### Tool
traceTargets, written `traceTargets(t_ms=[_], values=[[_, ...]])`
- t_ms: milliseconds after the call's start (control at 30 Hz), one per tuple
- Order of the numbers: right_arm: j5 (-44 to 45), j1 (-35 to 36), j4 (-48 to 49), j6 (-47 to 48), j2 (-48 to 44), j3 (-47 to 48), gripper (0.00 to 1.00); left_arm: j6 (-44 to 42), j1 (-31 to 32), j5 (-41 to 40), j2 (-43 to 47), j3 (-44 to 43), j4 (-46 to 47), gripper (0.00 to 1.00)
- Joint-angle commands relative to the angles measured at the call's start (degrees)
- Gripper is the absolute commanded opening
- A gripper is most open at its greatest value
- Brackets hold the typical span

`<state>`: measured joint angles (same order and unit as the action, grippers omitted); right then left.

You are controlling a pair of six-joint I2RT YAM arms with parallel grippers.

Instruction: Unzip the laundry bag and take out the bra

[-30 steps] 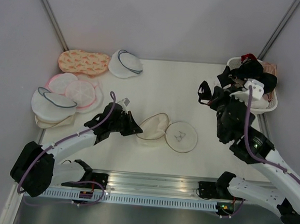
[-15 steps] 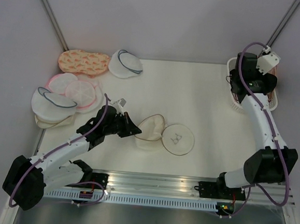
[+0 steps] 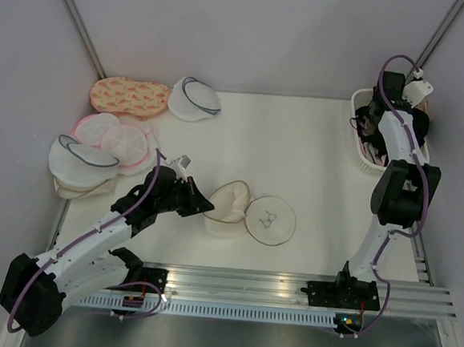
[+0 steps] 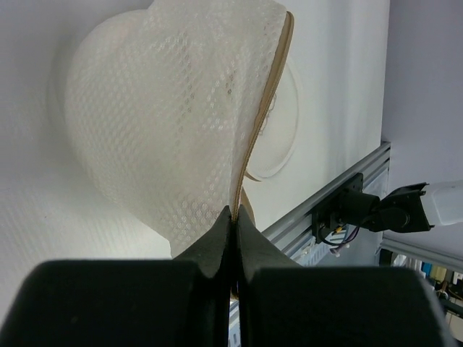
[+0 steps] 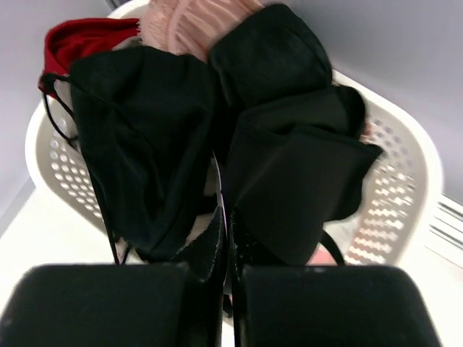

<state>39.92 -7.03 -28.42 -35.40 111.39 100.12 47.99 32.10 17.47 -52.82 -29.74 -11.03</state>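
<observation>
The laundry bag (image 3: 231, 207) lies unzipped in two mesh halves, and its flat face with the bra drawing (image 3: 270, 221) lies to the right. My left gripper (image 3: 200, 205) is shut on its tan-brown zipper rim (image 4: 255, 137), with the white mesh (image 4: 166, 123) bulging ahead of the jaws. My right gripper (image 3: 371, 127) reaches over the white basket (image 3: 360, 163) at the far right. It is shut on the black bra (image 5: 289, 166), which hangs folded over the basket (image 5: 405, 195).
White pouches with grey rims (image 3: 193, 100) and pink-rimmed pouches (image 3: 123, 142) lie at the far left, beside an orange patterned pouch (image 3: 129, 96). Red (image 5: 87, 36) and pink (image 5: 192, 22) garments lie in the basket. A metal rail (image 3: 239, 287) runs along the near edge.
My right arm has swung down and out to the basket with the black bra. My left gripper has drawn the bag slightly nearer and leftward.
</observation>
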Motion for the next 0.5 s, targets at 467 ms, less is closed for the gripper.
traceTargets(t_ms=[467], values=[[-7.84,-1.32,-3.57,1.74,21.76,21.79,0.0,-0.7,-0.46,-4.47,4.39,-6.21,-8.4,0.02]])
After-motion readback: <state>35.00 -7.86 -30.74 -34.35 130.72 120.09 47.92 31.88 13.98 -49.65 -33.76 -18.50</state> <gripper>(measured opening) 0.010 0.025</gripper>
